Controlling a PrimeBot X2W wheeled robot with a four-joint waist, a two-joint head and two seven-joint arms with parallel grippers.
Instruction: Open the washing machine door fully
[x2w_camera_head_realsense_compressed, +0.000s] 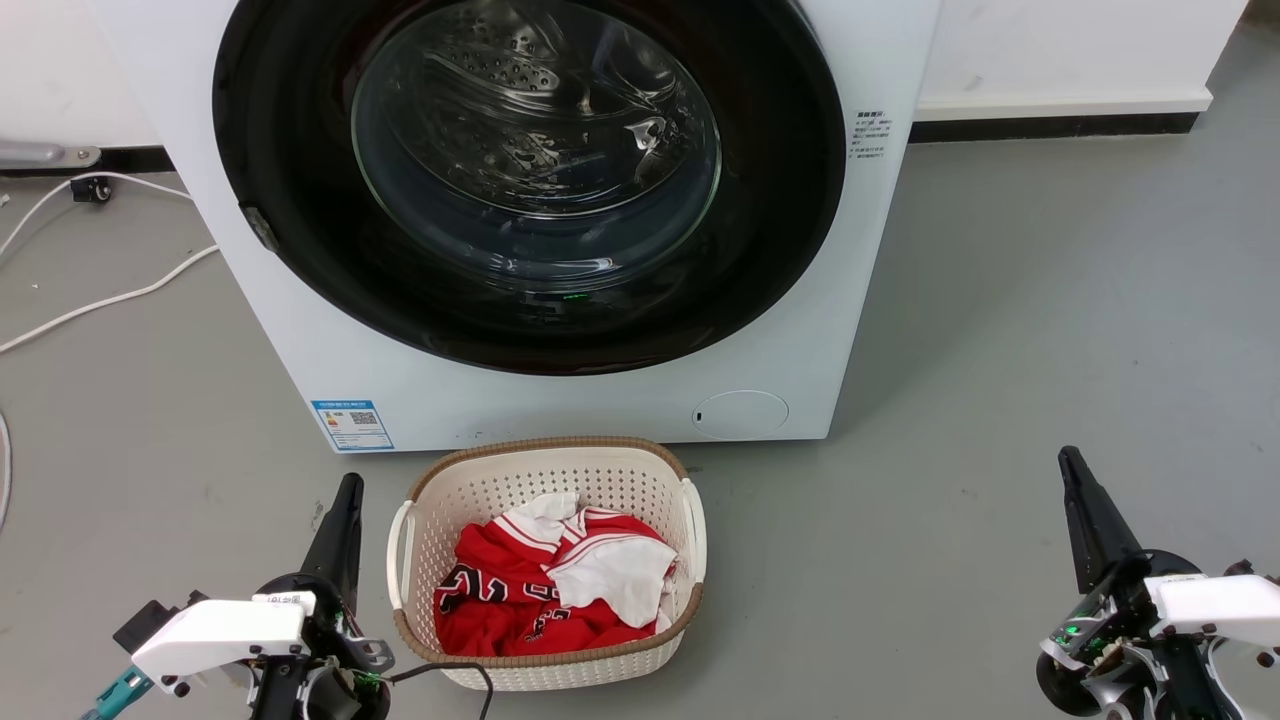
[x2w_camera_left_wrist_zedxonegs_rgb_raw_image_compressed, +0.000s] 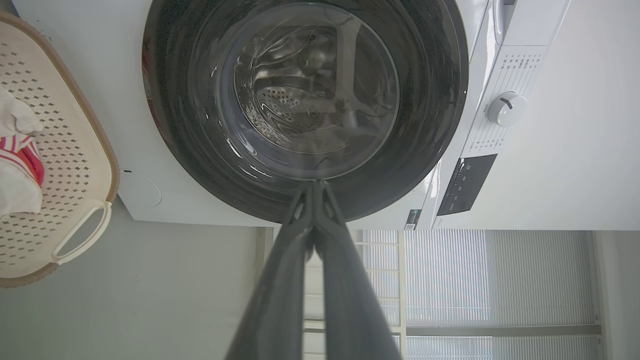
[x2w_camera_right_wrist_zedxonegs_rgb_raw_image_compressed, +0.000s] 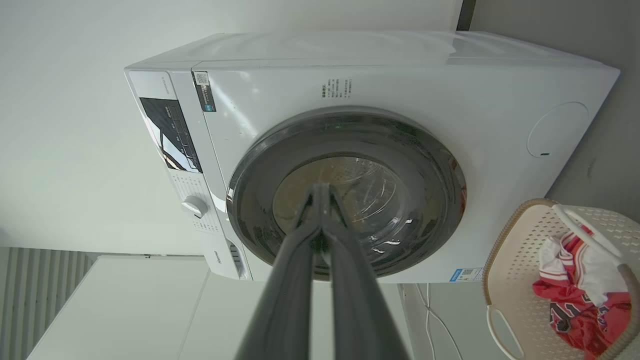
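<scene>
1. The washing machine (x2w_camera_head_realsense_compressed: 880, 250) is standing on the grey floor (x2w_camera_head_realsense_compressed: 1050, 330) against a white wall, its front facing the robot.
2. The washing machine door (x2w_camera_head_realsense_compressed: 530, 180) is sitting shut, lying flush against the front of the machine, with the steel drum showing through its clear glass window.
3. A blue label (x2w_camera_head_realsense_compressed: 352, 424) is sitting low on the front toward the left, and a round hatch (x2w_camera_head_realsense_compressed: 740, 413) is sitting low toward the right.
4. A laundry basket (x2w_camera_head_realsense_compressed: 545, 452) is resting on the floor just in front of the machine, below the door, and is holding red and white clothes (x2w_camera_head_realsense_compressed: 540, 590).
5. The left gripper (x2w_camera_head_realsense_compressed: 350, 485) is hovering just beside the basket's left side, well apart from the door, pointing up toward the machine. In the left wrist view its two fingers are pressing together at the tips, gripping nothing.
6. The right gripper (x2w_camera_head_realsense_compressed: 1068, 460) is hovering over the floor well to the right of the basket, also well apart from the door. In the right wrist view its jaws are lying together, tip against tip, with nothing between them.
7. White cables (x2w_camera_head_realsense_compressed: 110, 295) are trailing across the floor to the left of the machine.
8. In the left wrist view a white dial (x2w_camera_left_wrist_zedxonegs_rgb_raw_image_compressed: 506, 108) and a dark control panel (x2w_camera_left_wrist_zedxonegs_rgb_raw_image_compressed: 467, 185) are showing on the strip above the door.
</scene>
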